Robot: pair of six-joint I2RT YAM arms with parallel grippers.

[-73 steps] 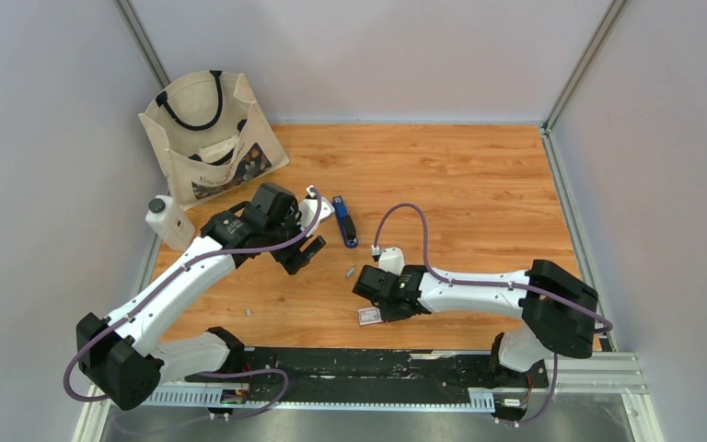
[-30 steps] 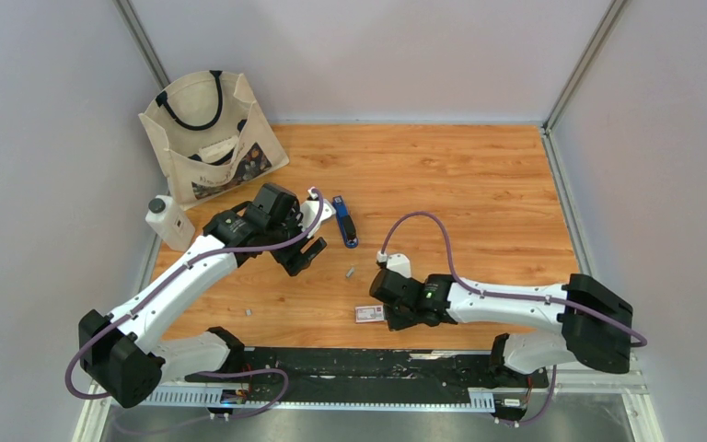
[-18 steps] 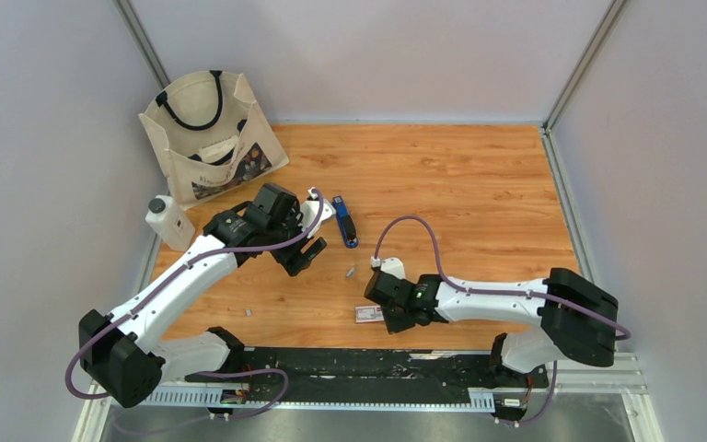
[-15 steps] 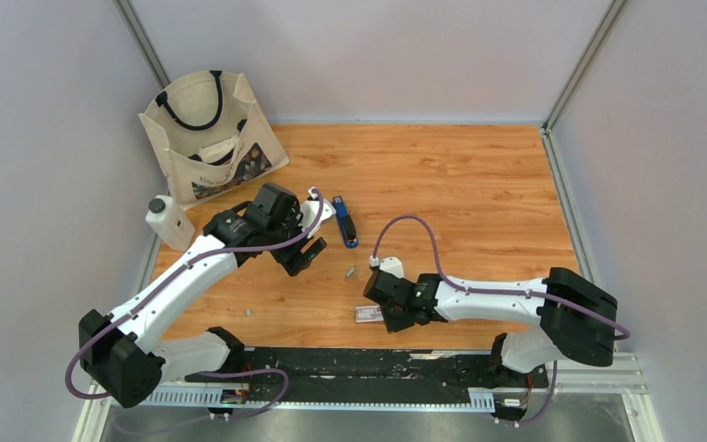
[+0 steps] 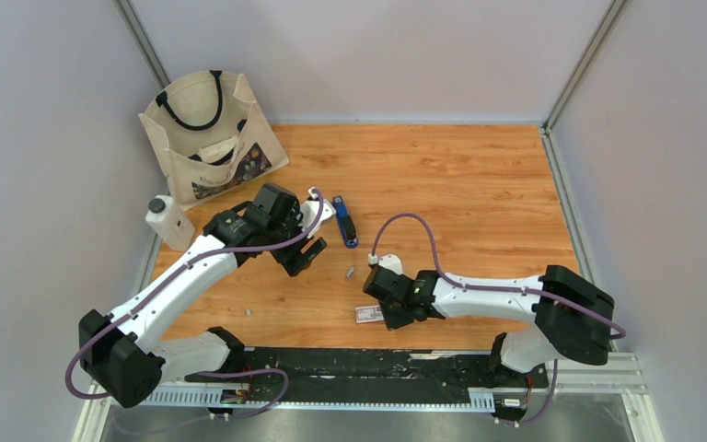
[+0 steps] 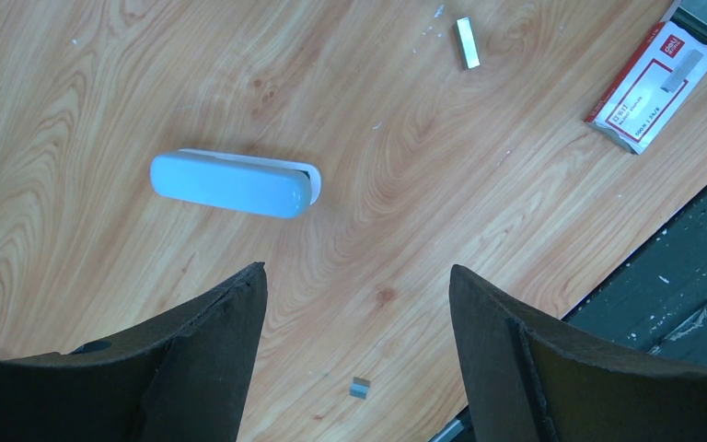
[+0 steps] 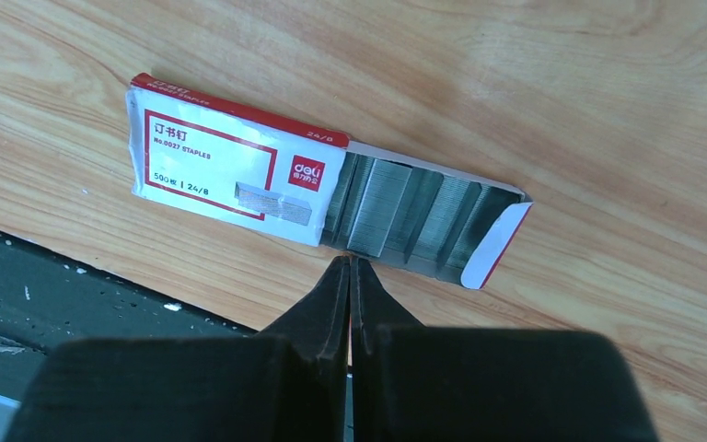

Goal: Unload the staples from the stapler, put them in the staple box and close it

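Observation:
Two staplers lie on the table. A blue and black one rests mid-table, and a small pale-blue one lies under my left arm, hidden in the top view. A short silvery strip of staples lies loose on the wood between the arms. A tinier metal bit lies nearer the front. My left gripper hangs open above bare wood, right of the pale-blue stapler. My right gripper is shut, its tips at the edge of the staple box's open tray.
A white-and-red staple box lies near the front edge, its tray pulled out and full of staple rows. A canvas tote bag and a white bottle stand at the back left. A black rail runs along the front.
My right gripper has crept a little toward the front by the staple box and its elbow has shifted. The left arm, staplers and staples have not moved.

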